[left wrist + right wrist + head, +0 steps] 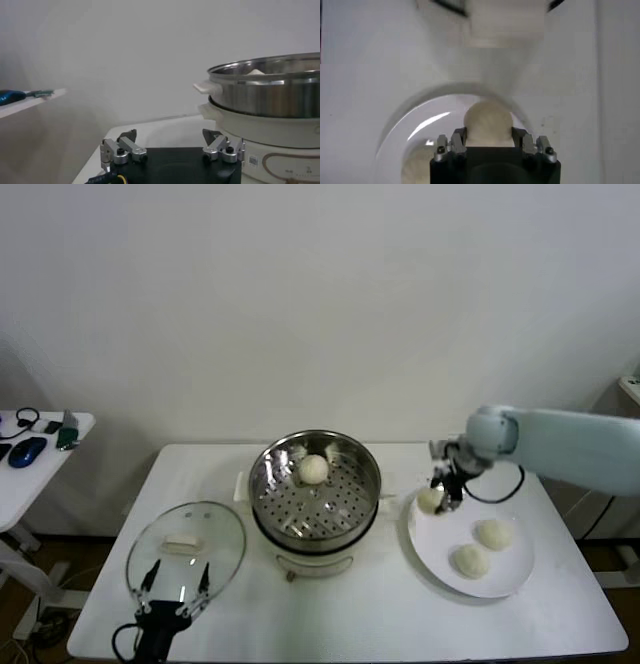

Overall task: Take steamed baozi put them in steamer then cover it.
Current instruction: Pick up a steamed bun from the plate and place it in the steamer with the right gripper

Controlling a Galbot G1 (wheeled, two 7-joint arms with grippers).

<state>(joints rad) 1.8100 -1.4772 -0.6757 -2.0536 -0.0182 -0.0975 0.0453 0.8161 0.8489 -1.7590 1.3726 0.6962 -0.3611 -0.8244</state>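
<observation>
My right gripper (437, 499) is shut on a cream-white baozi (430, 500) at the plate's far left edge; in the right wrist view the baozi (488, 122) fills the gap between both fingers. Two more baozi (493, 533) (469, 560) lie on the white plate (516, 575). Another baozi (313, 469) rests in the steel steamer (272, 514), whose basket (280, 95) looms in the left wrist view. The glass cover (186, 550) lies flat on the table's left. My left gripper (176, 579) stands open at the cover's near edge, nothing between its fingers.
A side table (40, 474) at the far left carries a blue mouse (28, 451) and small items. The white work table (350, 624) has bare room along its front edge between steamer and plate.
</observation>
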